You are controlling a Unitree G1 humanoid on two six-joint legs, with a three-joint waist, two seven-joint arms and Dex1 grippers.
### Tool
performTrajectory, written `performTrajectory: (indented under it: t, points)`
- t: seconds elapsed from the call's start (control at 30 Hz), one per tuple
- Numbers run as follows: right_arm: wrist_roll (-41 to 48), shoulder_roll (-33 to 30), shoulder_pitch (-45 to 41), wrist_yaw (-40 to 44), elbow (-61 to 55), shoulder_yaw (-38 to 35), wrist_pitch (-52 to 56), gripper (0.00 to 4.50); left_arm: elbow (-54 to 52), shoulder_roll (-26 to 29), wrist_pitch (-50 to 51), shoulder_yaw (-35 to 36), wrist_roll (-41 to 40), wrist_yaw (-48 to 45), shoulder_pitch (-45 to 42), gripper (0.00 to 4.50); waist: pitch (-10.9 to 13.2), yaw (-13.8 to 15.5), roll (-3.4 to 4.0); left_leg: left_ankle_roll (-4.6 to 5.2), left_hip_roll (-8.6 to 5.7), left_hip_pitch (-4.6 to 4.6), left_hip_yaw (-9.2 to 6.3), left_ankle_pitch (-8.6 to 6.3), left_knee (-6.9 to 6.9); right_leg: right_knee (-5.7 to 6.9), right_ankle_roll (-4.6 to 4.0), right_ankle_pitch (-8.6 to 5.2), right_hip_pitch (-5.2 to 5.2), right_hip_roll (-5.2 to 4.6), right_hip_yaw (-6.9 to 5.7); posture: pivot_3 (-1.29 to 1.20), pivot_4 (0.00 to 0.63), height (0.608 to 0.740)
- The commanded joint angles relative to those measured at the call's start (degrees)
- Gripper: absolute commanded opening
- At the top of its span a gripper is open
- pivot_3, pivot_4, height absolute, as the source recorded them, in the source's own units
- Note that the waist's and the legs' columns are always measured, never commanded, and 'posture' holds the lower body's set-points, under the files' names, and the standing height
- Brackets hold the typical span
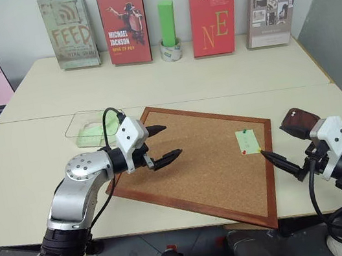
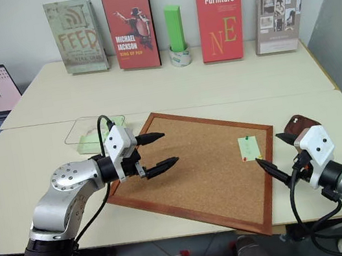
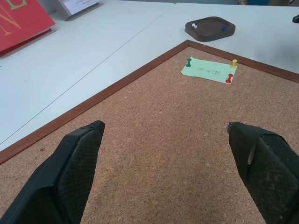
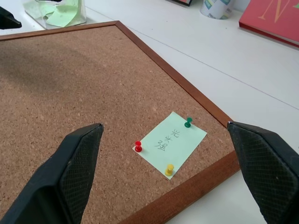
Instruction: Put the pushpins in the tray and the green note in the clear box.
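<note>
Right gripper is hovering wide open and empty off the corkboard's 4 o'clock edge. Left gripper is hovering over the board's 9 o'clock side, jaws fully apart, gripping nothing.

Green note is lying flat on the cork near the board's 3 o'clock corner, bearing handwriting. Three pushpins are sitting in it: green pushpin, red pushpin, yellow pushpin, the green one at the middle of the note's top edge, the other two at note corners.

Dark tray is resting on the tabletop just off that same corner, holding a white pin and a blue pin.

Clear box is sitting beside the board's 10 o'clock edge, green paper inside.

Four books and a green upright block are standing along the far wall, at 12 o'clock.
</note>
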Motion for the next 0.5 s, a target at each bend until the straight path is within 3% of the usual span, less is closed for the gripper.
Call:
performTrajectory:
  t: [0.03, 0.5]
  points:
    - [-0.19, -0.57, -0.14, 0.03, -1.56, -1.04, -0.66, 4.5, -2.14, -0.52, -0.54, 1.91, -2.5, -0.81, 0.14, 4.47, 0.0, 0.0, 0.0, 0.0, 0.0, 0.0, 0.0, 0.0, 0.0, 0.0, 0.0, 0.0, 0.0, 0.0, 0.0, 0.0, 0.15, 0.74]
    - [-1.29, 0.07, 0.02, 0.37, -0.84, 0.11, -1.72, 4.5, -2.5, 0.73, 4.12, 1.32, -3.35, 0.88, -1.42, 4.47, 0.0, -0.01, 0.0, 0.0, 0.0, 0.01, 0.0, 0.0, 0.0, 0.0, 0.0, 0.0, 0.0, 0.0, 0.0, 0.0, 0.15, 0.74]
